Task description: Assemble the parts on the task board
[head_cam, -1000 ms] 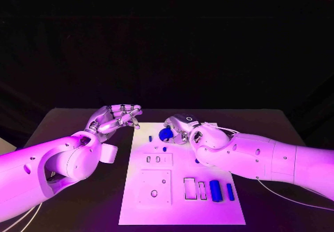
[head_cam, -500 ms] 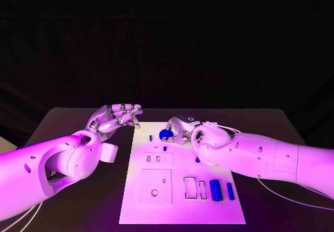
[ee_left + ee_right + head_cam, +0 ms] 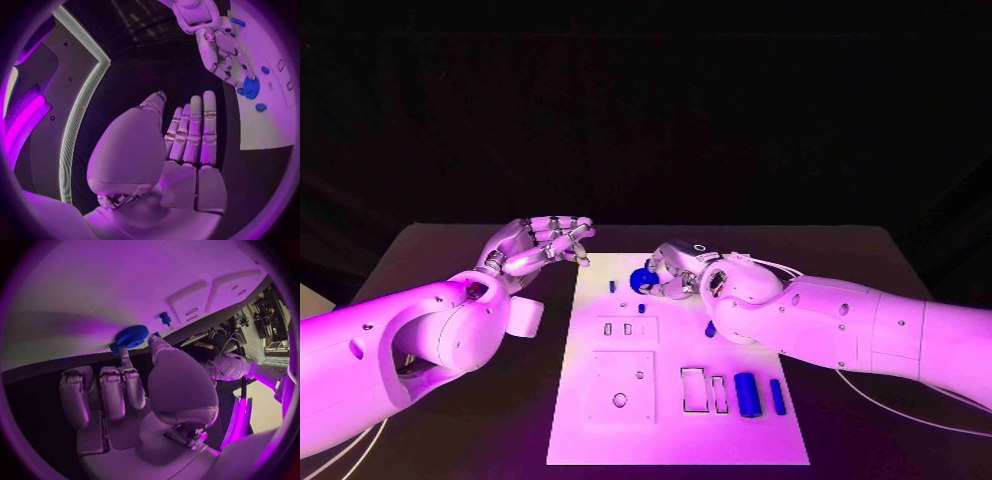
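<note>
the black table (image 3: 459, 260) spreads out in the head view under a dark backdrop. its far edge runs straight across. in the left wrist view its dark top (image 3: 156, 65) shows again.

Head camera looks down from above at task board (image 3: 678, 420). Each wrist camera sits close behind own palm. All views share round blue part (image 3: 643, 280) (image 3: 251, 87) (image 3: 131, 336).
</note>
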`<state>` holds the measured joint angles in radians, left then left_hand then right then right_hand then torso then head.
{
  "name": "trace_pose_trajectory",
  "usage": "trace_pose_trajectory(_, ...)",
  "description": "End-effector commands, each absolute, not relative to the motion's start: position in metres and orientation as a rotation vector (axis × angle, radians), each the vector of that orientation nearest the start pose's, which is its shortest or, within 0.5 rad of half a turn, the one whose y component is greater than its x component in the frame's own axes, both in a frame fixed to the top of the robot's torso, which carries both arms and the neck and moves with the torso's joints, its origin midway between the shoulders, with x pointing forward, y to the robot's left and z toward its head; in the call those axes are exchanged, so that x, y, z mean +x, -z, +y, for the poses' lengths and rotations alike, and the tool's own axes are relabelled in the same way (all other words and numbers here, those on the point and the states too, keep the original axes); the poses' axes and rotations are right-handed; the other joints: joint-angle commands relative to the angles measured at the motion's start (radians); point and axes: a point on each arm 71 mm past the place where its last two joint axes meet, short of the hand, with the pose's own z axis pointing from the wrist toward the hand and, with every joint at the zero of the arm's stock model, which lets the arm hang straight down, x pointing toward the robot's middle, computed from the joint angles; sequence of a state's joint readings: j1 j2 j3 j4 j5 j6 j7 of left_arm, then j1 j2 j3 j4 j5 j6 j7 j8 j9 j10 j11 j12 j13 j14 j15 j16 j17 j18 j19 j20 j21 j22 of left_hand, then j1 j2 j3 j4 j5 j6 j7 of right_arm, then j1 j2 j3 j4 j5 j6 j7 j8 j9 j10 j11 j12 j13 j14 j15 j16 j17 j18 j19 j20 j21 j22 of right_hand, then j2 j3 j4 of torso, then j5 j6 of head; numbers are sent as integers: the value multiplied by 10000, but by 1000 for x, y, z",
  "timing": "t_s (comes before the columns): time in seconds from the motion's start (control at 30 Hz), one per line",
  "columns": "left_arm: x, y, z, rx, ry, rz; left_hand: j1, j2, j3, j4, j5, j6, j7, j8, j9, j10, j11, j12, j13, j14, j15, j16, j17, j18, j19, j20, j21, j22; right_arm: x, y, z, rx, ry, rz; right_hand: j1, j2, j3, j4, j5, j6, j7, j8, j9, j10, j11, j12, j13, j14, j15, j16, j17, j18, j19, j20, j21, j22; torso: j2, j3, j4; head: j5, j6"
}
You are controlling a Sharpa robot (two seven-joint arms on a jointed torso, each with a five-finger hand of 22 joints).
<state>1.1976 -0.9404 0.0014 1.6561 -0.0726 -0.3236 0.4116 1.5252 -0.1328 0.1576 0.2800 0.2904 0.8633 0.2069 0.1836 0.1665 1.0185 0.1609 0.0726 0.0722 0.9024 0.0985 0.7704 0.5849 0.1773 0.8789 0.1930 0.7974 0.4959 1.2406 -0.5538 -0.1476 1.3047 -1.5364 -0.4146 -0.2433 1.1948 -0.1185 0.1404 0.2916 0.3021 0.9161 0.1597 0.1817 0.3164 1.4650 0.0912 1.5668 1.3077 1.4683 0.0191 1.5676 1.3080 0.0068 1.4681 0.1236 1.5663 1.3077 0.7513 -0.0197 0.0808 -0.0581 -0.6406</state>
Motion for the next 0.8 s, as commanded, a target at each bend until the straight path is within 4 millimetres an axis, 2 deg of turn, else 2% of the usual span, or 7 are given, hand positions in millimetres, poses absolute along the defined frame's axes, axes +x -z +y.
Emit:
trace_pose_trajectory(0.03, 468, 150, 217, -10051, 16099, 13842, 84, -34, 54, 15, -46, -60, 8, -20, 17, -60, -7, 34, 1, -86, 6, 51, -9, 35, -44, -8, 34, 8, 511, 207, -126, -2148, -5405, 16223, -5, 33, 52, -6, 38, 35, 32, 15, -9, 1058, -75, 40, 2631, 1023, -69, 30, 2616, -68, 1026, -62, 45, 2631, -11, 4, -15, 10, 7)
trace_pose_trajectory(0.23, 468, 150, 220, -10073, 16036, 13818, 84, -34, 54, 15, -46, -60, 8, -20, 17, -60, -7, 34, 1, -86, 6, 51, -9, 35, -44, -8, 34, 8, 504, 195, -150, -1665, -5668, 15679, 19, -31, 70, -23, 30, 7, 34, -3, -16, 1058, -78, 40, 2631, 1013, -75, 20, 2572, -68, 1026, -72, 45, 2631, -29, 2, -84, 9, 51)
trace_pose_trajectory(0.4, 468, 150, 222, -10094, 15979, 13793, 84, -34, 54, 15, -46, -60, 8, -20, 17, -60, -7, 34, 1, -86, 6, 51, -9, 35, -44, -8, 34, 8, 500, 176, -183, -832, -6165, 15100, 137, -73, 164, -37, 53, -35, 43, -33, -29, 1058, -74, 40, 2631, 990, -78, 0, 2474, -68, 1026, -81, 45, 2631, -62, 10, -186, 21, 105)
trace_pose_trajectory(0.5, 468, 150, 223, -10106, 15957, 13786, 83, -35, 56, 17, -46, -66, 9, -24, 17, -71, -4, 32, 0, -94, 9, 55, -13, 35, -59, -5, 48, 18, 498, 167, -202, -288, -6428, 15020, 460, -142, 388, -80, 79, -43, 50, -56, -38, 1058, -71, 40, 2631, 973, -78, -17, 2402, -68, 1026, -85, 45, 2631, -75, 23, -217, 13, 131)
trace_pose_trajectory(0.57, 468, 150, 223, -10116, 15941, 13785, 83, -35, 56, 17, -46, -66, 9, -24, 17, -71, -4, 32, 0, -94, 9, 55, -13, 35, -59, -5, 48, 18, 496, 161, -220, 179, -6655, 15007, 717, -208, 547, -128, 60, -43, 54, -69, -43, 1058, -69, 40, 2631, 974, -79, -18, 2404, -68, 1026, -87, 45, 2631, -82, 40, -265, 47, 150)
trace_pose_trajectory(0.63, 468, 150, 223, -10121, 15944, 13790, 83, -35, 56, 17, -46, -66, 9, -24, 17, -71, -4, 32, 0, -94, 9, 55, -13, 35, -59, -5, 48, 18, 495, 158, -233, 425, -6770, 15031, 1125, -346, 747, -272, 24, -37, 60, -83, -50, 1058, -65, 40, 2631, 969, -79, -22, 2386, -68, 1026, -88, 45, 2631, -85, 51, -293, 47, 166)
trace_pose_trajectory(0.8, 468, 150, 222, -10117, 15992, 13817, 83, -35, 56, 17, -46, -66, 9, -24, 17, -71, -4, 32, 0, -94, 9, 55, -13, 35, -59, -5, 48, 18, 496, 156, -263, 683, -6762, 15188, 1714, -607, 971, -533, -353, -19, 80, -104, -64, 1058, -50, 40, 2631, 970, -72, -23, 2390, -68, 1026, -84, 45, 2631, -73, 86, -300, 44, 168)
